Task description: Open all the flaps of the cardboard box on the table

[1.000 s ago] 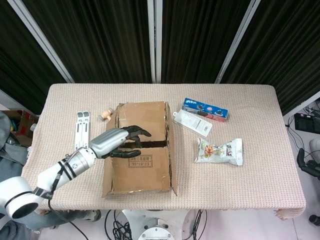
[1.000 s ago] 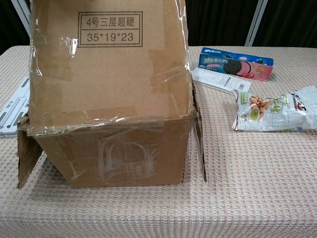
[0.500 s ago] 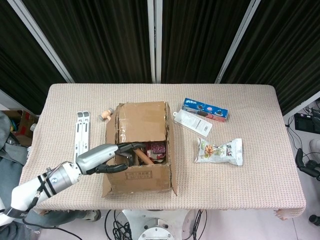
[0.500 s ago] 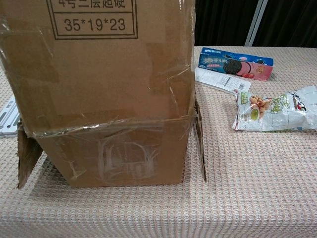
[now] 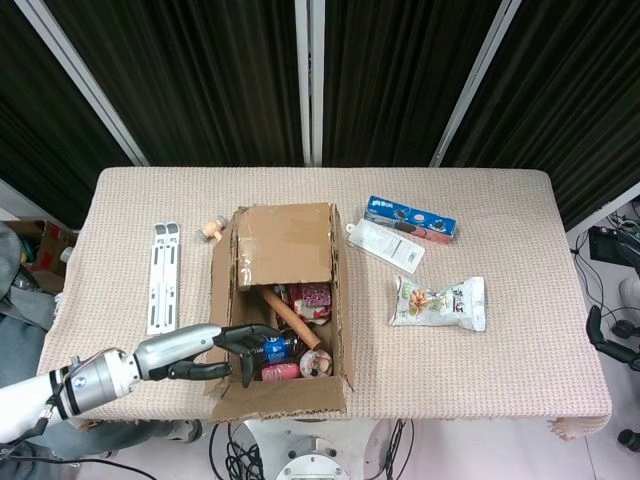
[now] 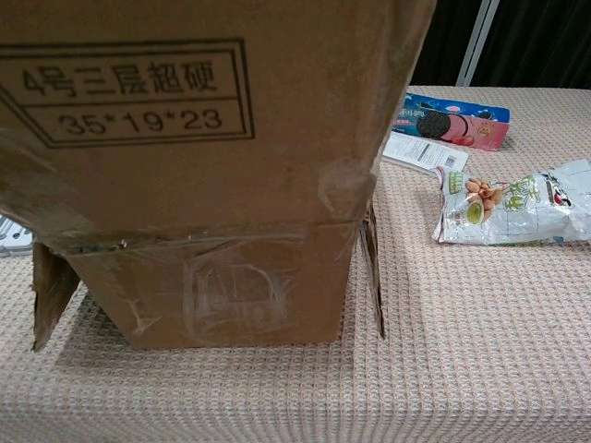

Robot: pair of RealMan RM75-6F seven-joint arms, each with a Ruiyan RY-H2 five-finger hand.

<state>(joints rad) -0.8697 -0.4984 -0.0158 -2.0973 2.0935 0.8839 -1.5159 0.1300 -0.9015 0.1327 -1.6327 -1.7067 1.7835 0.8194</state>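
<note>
At lower left, my left hand (image 5: pixel 215 352) reaches over the cardboard box (image 5: pixel 283 300), its near flap folded out toward the frame's bottom edge. The box sits centre-left, far flap (image 5: pixel 285 245) lying over its back half, goods showing inside. At right lie a cookie box (image 5: pixel 410 218) and snack bag (image 5: pixel 440 303).

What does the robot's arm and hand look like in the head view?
The left arm shows at lower left. The left hand has a silver-grey back and black fingers. Behind it, a grey wrist segment with dark rings joins a white forearm. The right hand shows at the far right edge.
</note>
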